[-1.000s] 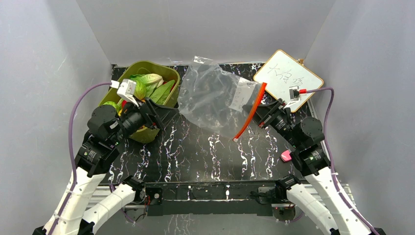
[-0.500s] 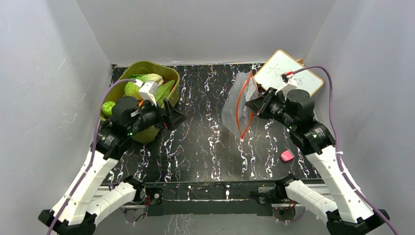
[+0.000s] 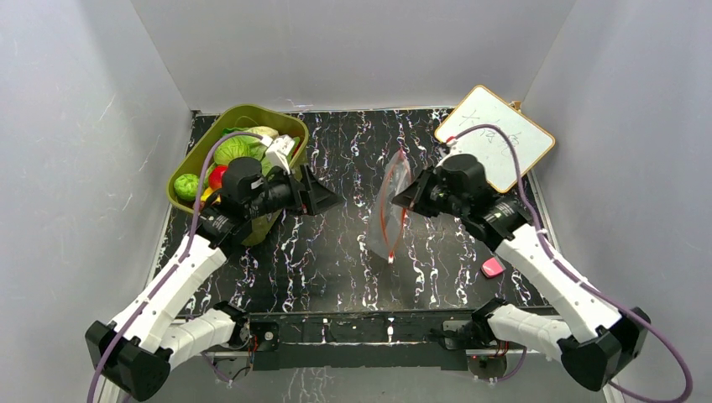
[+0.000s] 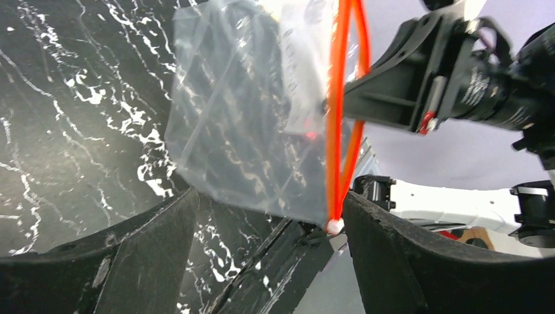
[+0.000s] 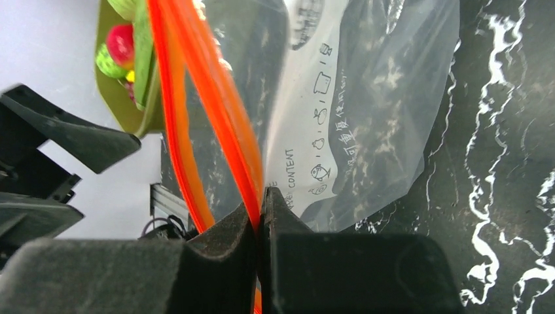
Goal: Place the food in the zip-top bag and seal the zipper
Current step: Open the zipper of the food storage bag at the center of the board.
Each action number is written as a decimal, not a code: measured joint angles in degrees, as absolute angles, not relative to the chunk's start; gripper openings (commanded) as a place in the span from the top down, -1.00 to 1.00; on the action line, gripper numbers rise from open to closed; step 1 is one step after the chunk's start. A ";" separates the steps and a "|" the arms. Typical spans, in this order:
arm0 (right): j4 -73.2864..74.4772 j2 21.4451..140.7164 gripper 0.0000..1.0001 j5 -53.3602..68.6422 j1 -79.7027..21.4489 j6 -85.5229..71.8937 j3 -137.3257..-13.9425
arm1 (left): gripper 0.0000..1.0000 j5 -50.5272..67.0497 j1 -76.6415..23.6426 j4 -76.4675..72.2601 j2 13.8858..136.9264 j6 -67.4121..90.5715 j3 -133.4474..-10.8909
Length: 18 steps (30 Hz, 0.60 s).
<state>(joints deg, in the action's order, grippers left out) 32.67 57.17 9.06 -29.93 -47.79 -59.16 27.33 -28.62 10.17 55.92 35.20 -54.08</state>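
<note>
Right tool [image 5: 260, 194] pinches the red-orange zipper strip [image 5: 216, 111] of the clear crinkly plastic bag [image 3: 383, 220], left tool [image 3: 329, 200] gapes empty; the thin strip could slip, collapsing the mouth.

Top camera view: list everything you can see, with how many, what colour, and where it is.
zip-top bag: one, clear, hanging mid-table from the right gripper
zipper: one, red-orange, along the bag's mouth, parted into a loop
food: several pieces, exact count unclear; green, red, yellow; in the tub
tub: one, olive green, far left corner
whiteboard: one, white with a wood frame, far right corner
pink object: one, near right edge of the table
table: one, black with white veins
left gripper: black, open, beside the tub, facing the bag
right gripper: black, shut on the zipper
</note>
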 measured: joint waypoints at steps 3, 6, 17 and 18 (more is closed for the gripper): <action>33.58 60.69 1.00 6.92 -33.85 -49.08 -60.07 | -0.54 27.57 -29.15 8.19 57.91 37.43 -54.22; 35.27 64.73 1.00 4.56 -37.45 -50.04 -63.42 | -0.55 26.41 -30.24 8.82 59.66 38.06 -55.51; 36.05 72.03 1.00 2.42 -47.27 -56.45 -73.08 | -0.67 28.95 -31.35 -1.32 56.12 42.02 -54.19; 36.05 72.51 1.00 2.11 -48.27 -57.10 -73.65 | -0.67 29.19 -31.42 -2.04 56.25 42.11 -54.15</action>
<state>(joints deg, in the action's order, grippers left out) 36.05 72.51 2.11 -48.27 -57.10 -73.65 29.19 -31.42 -2.04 56.25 42.11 -54.15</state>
